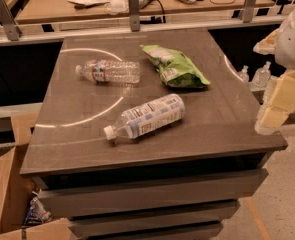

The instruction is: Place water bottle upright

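The water bottle (109, 71) lies on its side on the far left part of the grey table (222, 129), its white cap pointing left and its red-and-white label band just behind the shoulder. Nothing is touching it.

Nearer to me, around the middle of the tabletop, a fatter bottle with a large printed label (147, 116) also lies on its side, angled so its white cap points to the near left. To the right of the water bottle, at the far middle of the table, sits a crumpled green snack bag (174, 66). The three items are apart from one another.

My gripper (274, 111) hangs off the right edge of the table, beyond the tabletop and well apart from the water bottle. I cannot tell whether it is open or closed, and it holds nothing that I can see.

A cardboard box (7, 199) stands on the floor at the near left corner of the table. Two small clear bottles (254, 75) stand beyond the table's right side
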